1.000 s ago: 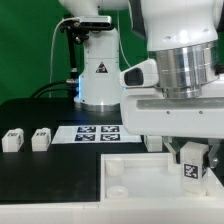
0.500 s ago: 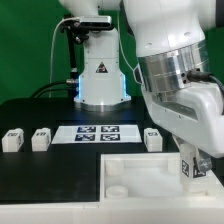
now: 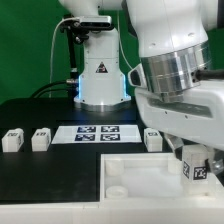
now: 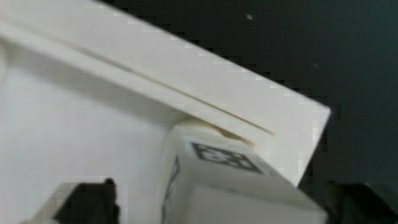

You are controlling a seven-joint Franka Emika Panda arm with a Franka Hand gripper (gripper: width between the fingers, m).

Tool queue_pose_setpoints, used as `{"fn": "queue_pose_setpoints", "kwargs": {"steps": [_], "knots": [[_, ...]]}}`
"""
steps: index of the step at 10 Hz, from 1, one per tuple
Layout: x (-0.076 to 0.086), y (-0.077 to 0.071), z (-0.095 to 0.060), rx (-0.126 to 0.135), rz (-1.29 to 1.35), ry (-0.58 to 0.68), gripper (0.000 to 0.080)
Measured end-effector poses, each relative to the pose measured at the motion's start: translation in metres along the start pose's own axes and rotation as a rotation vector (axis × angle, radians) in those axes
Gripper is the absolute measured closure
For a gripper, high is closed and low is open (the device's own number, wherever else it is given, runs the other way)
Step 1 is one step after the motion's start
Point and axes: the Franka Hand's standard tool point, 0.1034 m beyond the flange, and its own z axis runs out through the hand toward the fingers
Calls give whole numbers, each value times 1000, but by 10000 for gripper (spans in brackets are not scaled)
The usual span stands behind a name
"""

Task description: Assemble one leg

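We see the gripper (image 3: 192,168) low on the exterior view's right, over the big white panel (image 3: 140,178). Its two fingers are open around a leg (image 3: 191,167), a small white block with a black-and-white tag on its face. The leg sits right between the fingers and stands upright, with its tag facing us.

In the wrist view, the same leg (image 4: 221,170) fills only part of the space between the dark fingers (image 4: 86,200). The far end of the leg is touching a corner of the panel (image 4: 107,110), just under the panel's raised rim. We cannot tell if the leg is inside a socket there.

Three more legs sit on the black table (image 3: 40,170), well apart from the fingers. Two are side by side toward the exterior view's left, the first leg (image 3: 12,140) and the second leg (image 3: 40,139). The third leg (image 3: 153,139) is nearer the fingers, just behind the panel.

The marker board (image 3: 98,132) lies flat on the table between the second and third legs, away from the fingers.
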Motion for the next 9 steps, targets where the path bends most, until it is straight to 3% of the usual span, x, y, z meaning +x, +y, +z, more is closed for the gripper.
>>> {"fn": "queue_pose_setpoints", "kwargs": {"steps": [1,4,6,8,9], "knots": [[0,-1,-1,-12,-139,11,170],[2,1,0,-17,-384,11,150],[6,0,-2,-66,-755,43,150],[8,1,-3,-77,-854,48,154],[7,1,-2,-75,-807,49,307]]}}
